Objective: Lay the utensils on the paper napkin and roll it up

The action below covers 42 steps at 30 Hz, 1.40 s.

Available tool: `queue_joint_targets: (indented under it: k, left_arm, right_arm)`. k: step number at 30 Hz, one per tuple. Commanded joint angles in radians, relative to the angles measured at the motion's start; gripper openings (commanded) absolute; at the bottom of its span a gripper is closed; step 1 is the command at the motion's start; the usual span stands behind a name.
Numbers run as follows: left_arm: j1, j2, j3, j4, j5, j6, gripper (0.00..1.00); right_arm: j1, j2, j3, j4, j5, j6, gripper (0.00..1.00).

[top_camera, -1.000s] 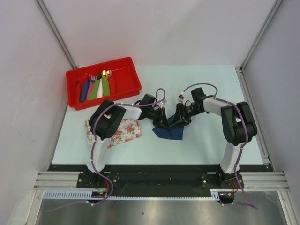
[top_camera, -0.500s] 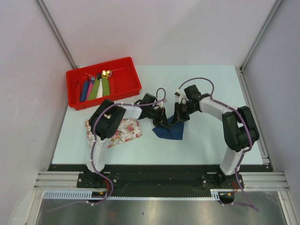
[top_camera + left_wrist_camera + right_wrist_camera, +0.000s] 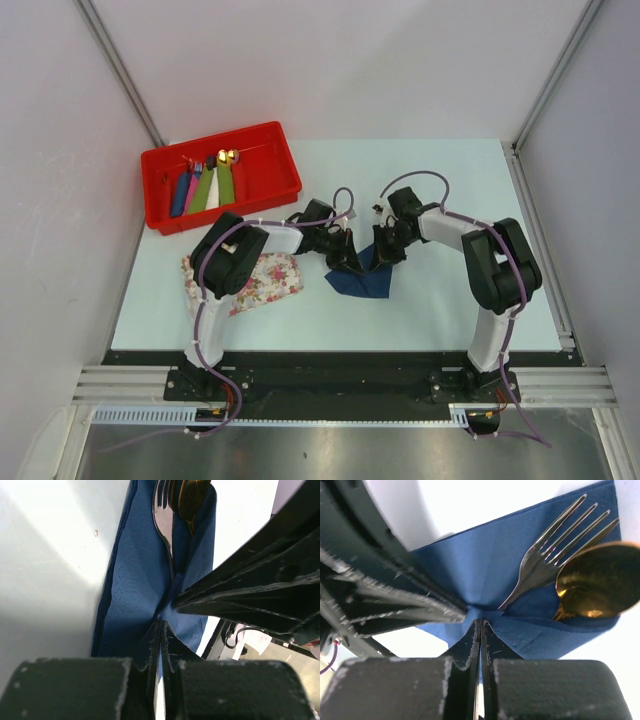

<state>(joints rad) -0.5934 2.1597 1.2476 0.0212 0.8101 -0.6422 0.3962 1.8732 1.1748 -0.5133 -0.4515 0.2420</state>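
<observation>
The navy paper napkin (image 3: 362, 283) lies mid-table, one part folded over the utensils. In the right wrist view the silvery fork (image 3: 545, 555) and gold spoon (image 3: 597, 585) lie side by side on the napkin (image 3: 480, 565), their handles under the fold. My left gripper (image 3: 346, 262) and right gripper (image 3: 378, 258) meet tip to tip over the middle of the napkin. Each is shut on a pinch of the fold, the left (image 3: 161, 626) and the right (image 3: 480, 622). The fork (image 3: 162, 515) and spoon (image 3: 192, 495) also show in the left wrist view.
A red bin (image 3: 215, 138) at the back left holds several coloured rolls (image 3: 205, 187) with gold tips. A pink-flowered cloth (image 3: 268, 280) sits left of the napkin, partly under my left arm.
My right arm has swung left, bringing its gripper closer to the left gripper over the napkin. The left arm has barely moved.
</observation>
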Motion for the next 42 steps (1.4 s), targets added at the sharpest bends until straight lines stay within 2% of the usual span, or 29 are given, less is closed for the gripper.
queue_joint_targets:
  k: [1,7,13,20,37,42]
  left_arm:
    - [0.004,0.012,0.024,-0.001,-0.043,0.033,0.06]
    - [0.012,-0.006,0.004,0.026,-0.042,0.035,0.06]
    - [0.030,-0.112,-0.080,0.226,0.030,-0.016,0.19]
    - [-0.006,-0.175,-0.109,0.284,0.083,-0.008,0.22]
    - [-0.039,-0.006,-0.077,0.154,-0.009,-0.001,0.08]
    - [-0.033,0.032,-0.059,0.072,-0.068,0.012,0.02]
  right_arm:
    - [0.007,0.038,0.000,0.044,0.046,-0.017,0.00]
    - [0.009,0.066,-0.017,0.036,0.105,-0.030,0.00]
    - [0.018,0.109,-0.009,-0.011,0.134,-0.055,0.00]
    - [0.018,0.107,-0.014,-0.021,0.125,-0.067,0.00]
    - [-0.005,0.055,0.022,0.002,-0.006,-0.046,0.00]
    - [-0.022,-0.020,0.052,-0.007,-0.050,-0.010,0.07]
